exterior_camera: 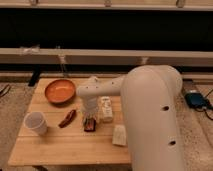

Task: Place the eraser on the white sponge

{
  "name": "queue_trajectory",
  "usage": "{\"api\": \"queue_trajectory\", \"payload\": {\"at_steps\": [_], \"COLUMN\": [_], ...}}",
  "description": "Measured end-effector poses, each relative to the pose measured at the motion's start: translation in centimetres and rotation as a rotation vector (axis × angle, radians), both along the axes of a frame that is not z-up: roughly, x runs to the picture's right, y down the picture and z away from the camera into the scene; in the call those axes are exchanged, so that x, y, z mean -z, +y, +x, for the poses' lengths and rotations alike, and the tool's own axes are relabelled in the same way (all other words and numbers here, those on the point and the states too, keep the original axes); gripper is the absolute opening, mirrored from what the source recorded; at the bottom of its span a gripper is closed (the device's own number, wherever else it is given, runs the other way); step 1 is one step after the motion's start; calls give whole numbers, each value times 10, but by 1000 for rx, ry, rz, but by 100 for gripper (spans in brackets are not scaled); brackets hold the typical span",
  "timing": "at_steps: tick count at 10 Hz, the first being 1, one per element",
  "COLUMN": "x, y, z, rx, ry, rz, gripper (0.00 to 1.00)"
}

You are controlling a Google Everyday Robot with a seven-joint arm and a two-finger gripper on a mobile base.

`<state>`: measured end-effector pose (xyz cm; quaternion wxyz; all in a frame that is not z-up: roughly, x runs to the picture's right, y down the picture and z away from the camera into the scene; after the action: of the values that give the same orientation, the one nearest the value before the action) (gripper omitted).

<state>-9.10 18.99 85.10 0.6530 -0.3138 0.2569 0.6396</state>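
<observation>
Big white arm (pixel 150 107) comes in from the right. Its end effector (pixel 89 115) is down at frame center, right on top of the eraser (pixel 90 126). Honestly can't tell if it's wide, narrow or already pinching it. The eraser is lying on the desk (pixel 65 147), and the sponge (pixel 119 135) sits bare just to its lower right, not touching. So I'd call it early days: grab, lift, carry and drop all left. Containers: the orange bowl (pixel 60 91) upper left shows nothing inside, and the white cup (pixel 36 123) at left looks empty too.
</observation>
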Motion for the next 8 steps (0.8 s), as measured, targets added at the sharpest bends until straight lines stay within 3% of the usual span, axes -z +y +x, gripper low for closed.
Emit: {"api": "queue_trajectory", "payload": {"at_steps": [2,5,7,8], "x": [-2,5,23,44], "y": [1,-5,-16,-23], "z": [0,0,-12,-16], "rx": [22,84,112,126], "ry": [-2,-12,-46,-69], "rz": [-6,11,37,61], "gripper": [28,2,0,0]}}
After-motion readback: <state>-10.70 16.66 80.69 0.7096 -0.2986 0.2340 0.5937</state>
